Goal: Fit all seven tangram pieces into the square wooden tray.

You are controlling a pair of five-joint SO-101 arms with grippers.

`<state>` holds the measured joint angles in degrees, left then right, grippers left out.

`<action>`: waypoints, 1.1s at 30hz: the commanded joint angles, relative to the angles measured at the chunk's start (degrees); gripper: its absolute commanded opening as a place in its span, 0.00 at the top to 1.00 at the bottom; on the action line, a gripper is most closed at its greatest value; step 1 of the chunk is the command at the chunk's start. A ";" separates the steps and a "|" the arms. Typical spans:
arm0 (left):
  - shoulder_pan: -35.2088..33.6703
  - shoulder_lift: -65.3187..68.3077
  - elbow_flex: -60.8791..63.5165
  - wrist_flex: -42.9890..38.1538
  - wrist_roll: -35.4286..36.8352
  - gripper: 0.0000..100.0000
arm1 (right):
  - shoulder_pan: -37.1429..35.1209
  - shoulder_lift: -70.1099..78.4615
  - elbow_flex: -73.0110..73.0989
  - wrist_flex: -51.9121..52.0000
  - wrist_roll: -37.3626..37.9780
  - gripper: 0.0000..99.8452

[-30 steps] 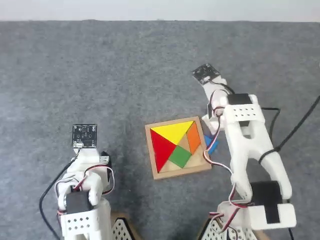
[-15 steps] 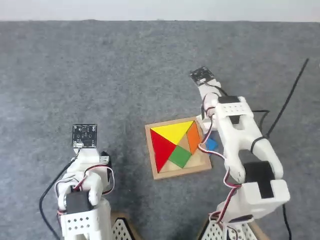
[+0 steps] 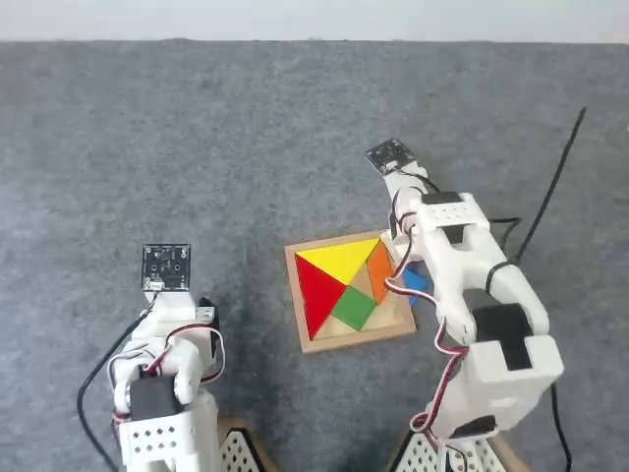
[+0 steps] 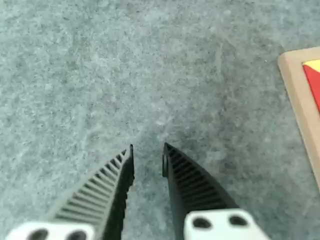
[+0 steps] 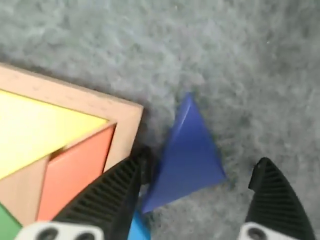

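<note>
Since R gripper sits open astride blue tri, one finger right by tray rim, closing may snag rim, shove tray, or squirt tri out.

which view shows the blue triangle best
The right wrist view: the blue triangle lies nearly whole inside the open right end effector, beside the tray. The high view gives a blue sliver beside the arm; the left wrist view faces carpet and tray edge.
</note>
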<state>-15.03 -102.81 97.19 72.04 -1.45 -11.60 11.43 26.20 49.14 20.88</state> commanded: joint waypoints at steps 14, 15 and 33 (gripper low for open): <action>-0.26 -1.14 -0.75 0.18 -0.09 0.91 | 3.74 -3.03 -2.11 1.89 -5.98 0.90; -0.26 -1.14 -0.75 0.18 -0.09 0.91 | 5.14 -5.14 -1.85 1.98 -7.30 0.90; -0.26 -1.14 -0.75 0.18 -0.09 0.91 | -6.64 -31.25 9.23 21.67 -30.95 0.90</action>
<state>-15.03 -102.81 97.19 72.04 -1.45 -11.96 -16.79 35.69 66.55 -4.88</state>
